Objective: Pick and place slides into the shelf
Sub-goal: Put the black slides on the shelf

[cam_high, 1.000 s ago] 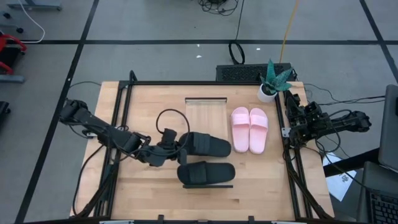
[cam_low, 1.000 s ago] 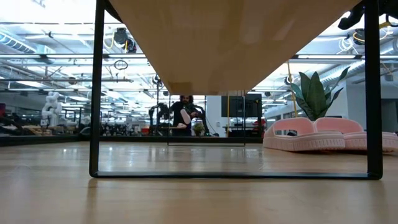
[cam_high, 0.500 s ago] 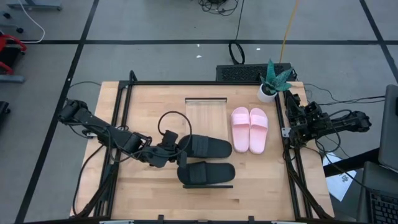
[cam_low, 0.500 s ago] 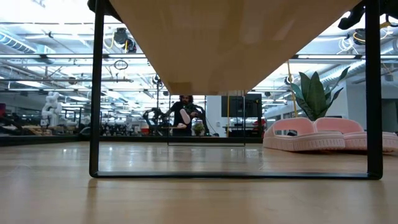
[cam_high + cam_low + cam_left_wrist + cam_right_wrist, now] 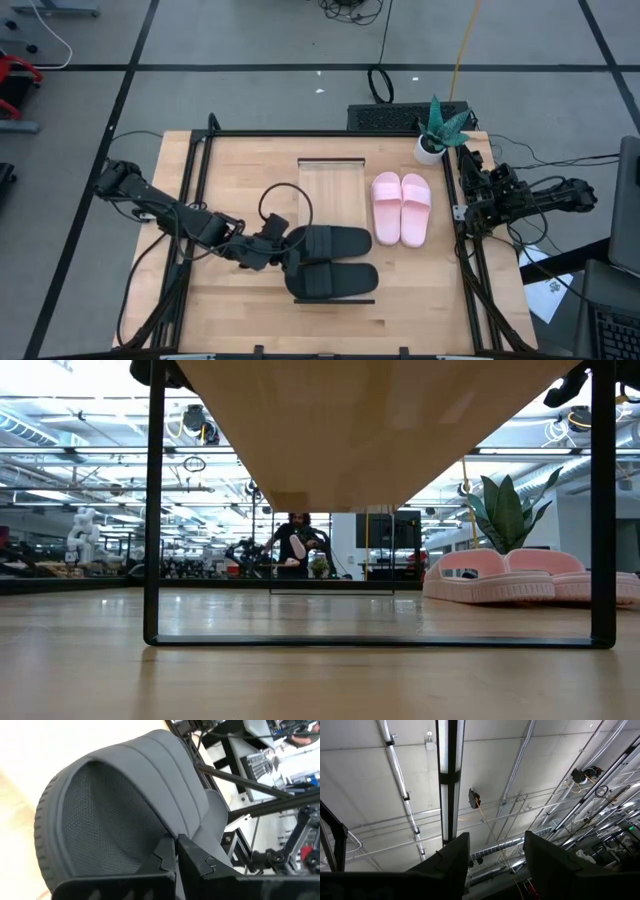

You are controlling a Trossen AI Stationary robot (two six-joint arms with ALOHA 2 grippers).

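Black slide (image 5: 335,240) shifted toward its mate; left tool (image 5: 284,247) clamping it.

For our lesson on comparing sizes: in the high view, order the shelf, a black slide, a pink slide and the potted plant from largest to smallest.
1. Shelf, though partly covered.
2. Black slide.
3. Pink slide, close to the black one.
4. Potted plant.
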